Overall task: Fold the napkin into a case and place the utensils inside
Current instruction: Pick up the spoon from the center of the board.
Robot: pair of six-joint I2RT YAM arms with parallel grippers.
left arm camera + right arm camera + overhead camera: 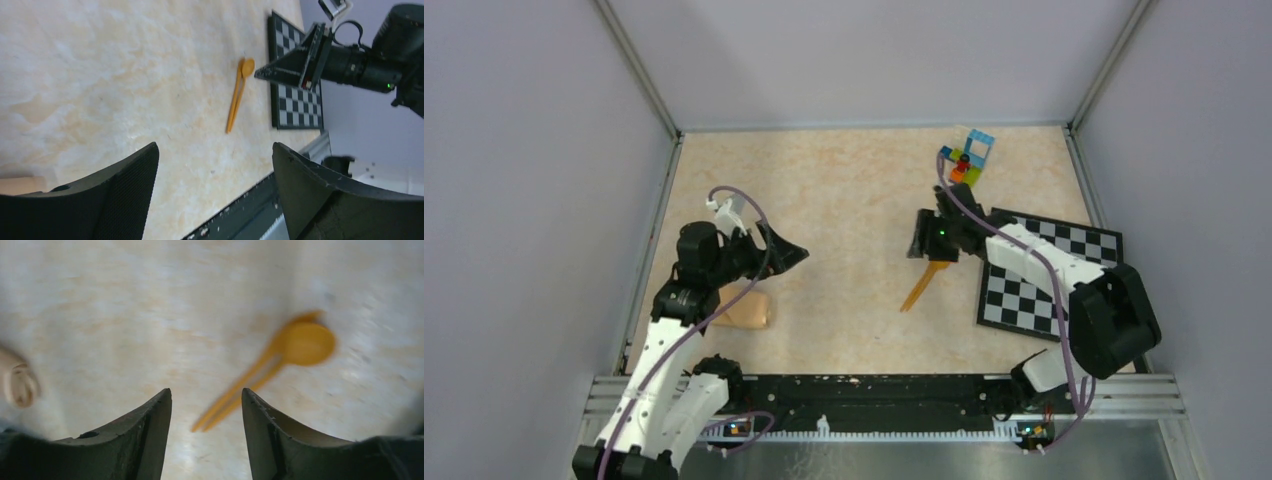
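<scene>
Desk (844, 190): a pale marbled surface on which all the items are laid.
Napkin (751, 308): the peach-tan cloth is folded into a small compact pad. It is laid at the near left of the desk and is partly covered by the left arm (686, 300) in the top view. A rounded folded end is seen at the left edge of the right wrist view, though it is blurred there.
Utensils (923, 284): the two orange pieces are laid together on the bare desk right of centre, well apart from the napkin. Their far ends are hidden under the right arm's wrist in the top view.
Spoon (304, 342): it is laid flat, with its round bowl at the far end and its handle angled toward the near left.
Knife (234, 100): it is laid alongside the spoon handle and close against it.
Left jaws: they are spread wide with nothing between them and are held above the desk, beyond the napkin and pointed toward the utensils.
Right jaws: they are parted and released, and are held over the utensils. The handle tips are seen in the gap on the desk below and are not gripped.
Checkered board (1064, 262): it is laid flat at the right, near the utensils but not touching them.
Toy bricks (967, 155): a multicoloured cluster is set at the far right of the desk.
</scene>
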